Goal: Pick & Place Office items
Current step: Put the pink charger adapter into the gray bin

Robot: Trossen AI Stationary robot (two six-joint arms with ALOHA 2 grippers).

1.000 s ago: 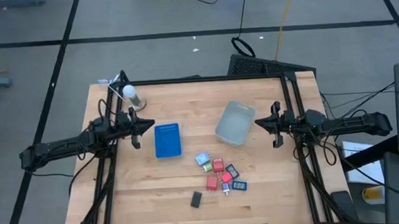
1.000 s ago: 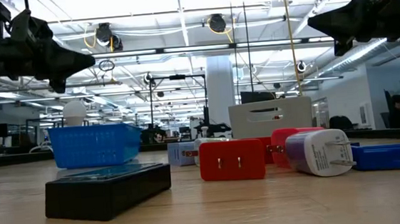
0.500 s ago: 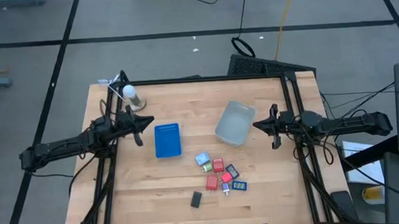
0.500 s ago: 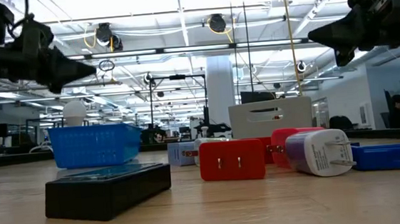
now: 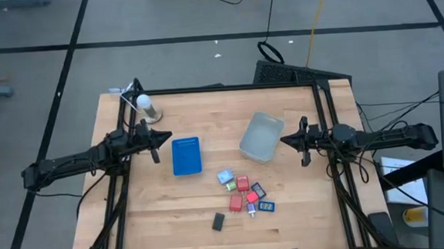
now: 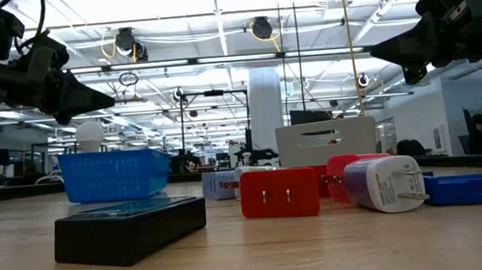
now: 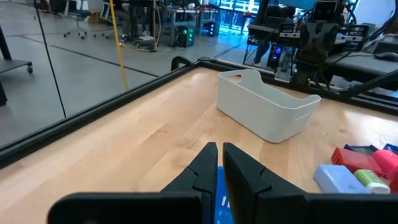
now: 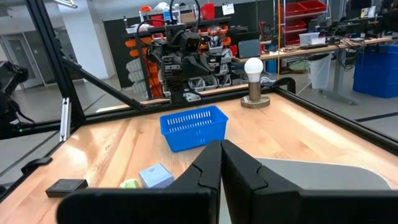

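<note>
The work surface is a pale wooden table [image 5: 204, 203] framed by black rails, with an open workshop behind it. The office items [image 5: 244, 193] lie in a tight cluster at lower centre of the high view; one black piece [image 5: 219, 221] sits apart, lower left of the cluster. A blue tray [image 5: 186, 155] lies left of centre, a grey tub [image 5: 262, 136] upper right of the cluster, and a lamp bulb on a stand [image 5: 144, 104] at the upper left corner of the table.

The left gripper [image 5: 163, 139] hangs just left of the tray, fingers pressed together and empty. The right gripper [image 5: 285, 141] hangs at the tub's right edge, fingers likewise together and empty.

Hazards, as judged from this layout:
- Cluster pieces touch or nearly touch. Descending fingers may push a neighbour aside or pinch two at once.
- The right gripper is beside the tub wall; a low sweep toward the cluster may shift the tub.
- Both arms converging on the cluster risk collision.
</note>
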